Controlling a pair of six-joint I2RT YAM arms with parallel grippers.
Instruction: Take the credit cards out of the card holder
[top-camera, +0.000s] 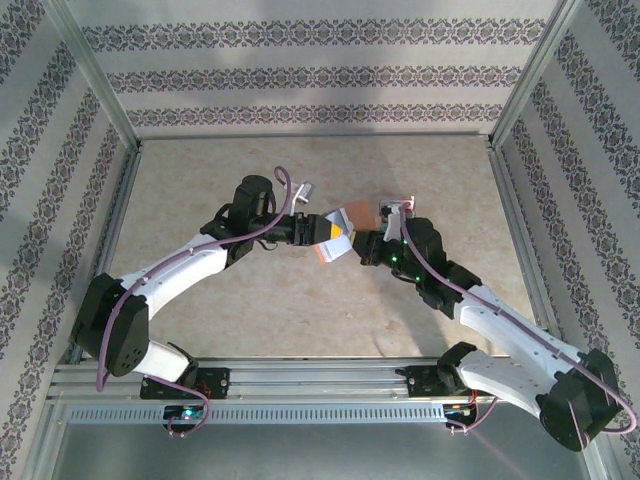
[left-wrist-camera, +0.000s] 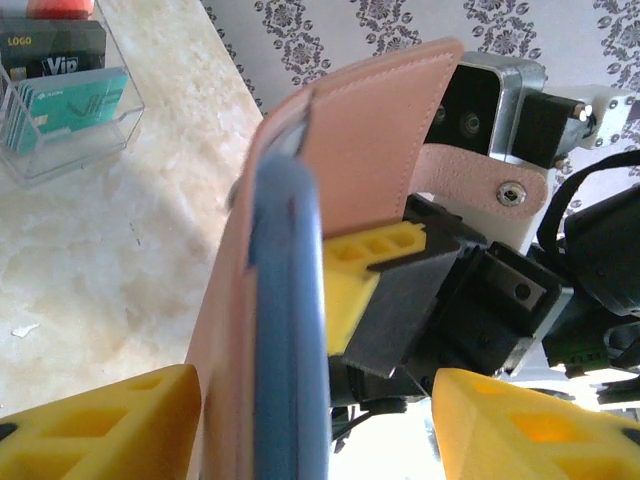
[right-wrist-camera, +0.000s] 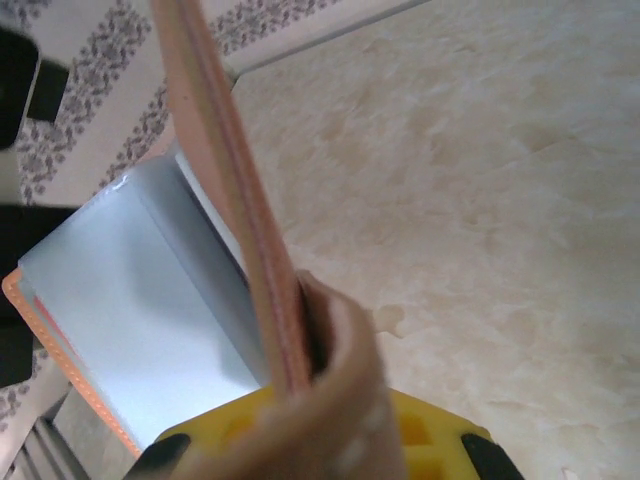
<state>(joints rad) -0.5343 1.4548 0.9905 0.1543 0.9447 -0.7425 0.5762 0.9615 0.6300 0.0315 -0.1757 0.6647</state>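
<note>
Our right pincer (right-wrist-camera: 300, 410) pinched the salmon-pink leather bifold card holder (left-wrist-camera: 370, 130); our left pincer (left-wrist-camera: 315, 420), spread astride it, next needed, we judged, to nip a card inside.

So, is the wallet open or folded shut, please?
Open: the wallet shows its grey inner leaf splayed away from the pink cover.
</note>
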